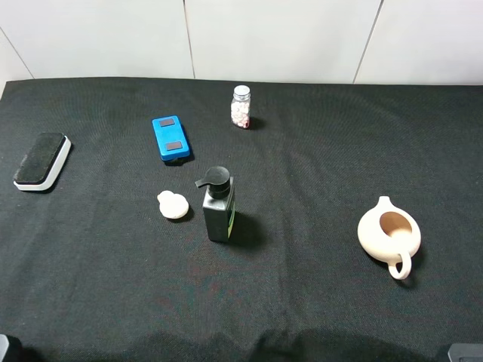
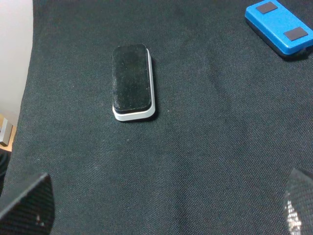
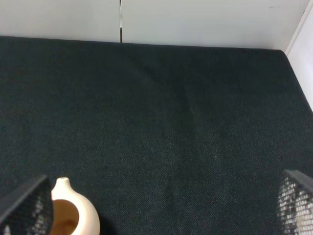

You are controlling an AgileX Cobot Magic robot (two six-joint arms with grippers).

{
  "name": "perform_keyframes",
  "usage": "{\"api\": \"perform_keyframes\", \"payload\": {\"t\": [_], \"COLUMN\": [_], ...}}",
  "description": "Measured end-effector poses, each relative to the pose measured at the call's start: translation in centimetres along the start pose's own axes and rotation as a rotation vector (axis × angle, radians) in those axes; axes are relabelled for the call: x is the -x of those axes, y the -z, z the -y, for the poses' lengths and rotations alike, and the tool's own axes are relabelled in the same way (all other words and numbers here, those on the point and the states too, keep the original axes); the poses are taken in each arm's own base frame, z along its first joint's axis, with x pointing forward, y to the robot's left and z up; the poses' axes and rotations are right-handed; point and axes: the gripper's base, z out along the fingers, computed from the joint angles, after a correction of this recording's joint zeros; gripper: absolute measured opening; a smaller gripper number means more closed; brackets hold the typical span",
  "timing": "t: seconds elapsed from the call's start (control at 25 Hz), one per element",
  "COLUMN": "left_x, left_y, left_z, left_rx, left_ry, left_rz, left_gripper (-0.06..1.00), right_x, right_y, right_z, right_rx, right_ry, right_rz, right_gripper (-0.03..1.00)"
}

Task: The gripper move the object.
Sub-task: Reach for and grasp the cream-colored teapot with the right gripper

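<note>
The object, a cream-beige round pot [image 1: 389, 234] with a loop handle, a small spout and a brownish inside, stands upright on the black cloth at the right. Its spout and rim show in the right wrist view [image 3: 73, 215], close to one finger [image 3: 27, 205]. My right gripper [image 3: 161, 205] is open and empty, with the pot off to one side of it and not between the fingers. My left gripper [image 2: 164, 208] is open and empty over bare cloth, short of a black eraser. In the exterior high view only dark bits of the arms show at the bottom corners.
A black-and-white eraser [image 1: 43, 161] lies at the far left and also shows in the left wrist view [image 2: 132, 83]. A blue box [image 1: 170, 139], a small glass jar [image 1: 241, 107], a dark pump bottle [image 1: 219, 205] and a small cream disc [image 1: 173, 204] stand mid-table. A white wall is behind.
</note>
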Motion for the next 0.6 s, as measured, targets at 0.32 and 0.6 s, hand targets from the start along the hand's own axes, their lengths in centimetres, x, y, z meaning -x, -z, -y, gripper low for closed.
{"api": "perform_keyframes", "payload": {"t": [0.32, 0.6], "left_x": [0.0, 0.0], "left_y": [0.0, 0.0], "left_z": [0.0, 0.0], "left_rx": [0.0, 0.0], "left_ry": [0.0, 0.0], "left_rz": [0.0, 0.0], "left_gripper": [0.99, 0.99], "right_x": [0.0, 0.0], "right_y": [0.0, 0.0], "right_z": [0.0, 0.0], "right_rx": [0.0, 0.0], "right_ry": [0.0, 0.0], "right_rz": [0.0, 0.0], "right_gripper": [0.69, 0.69]}}
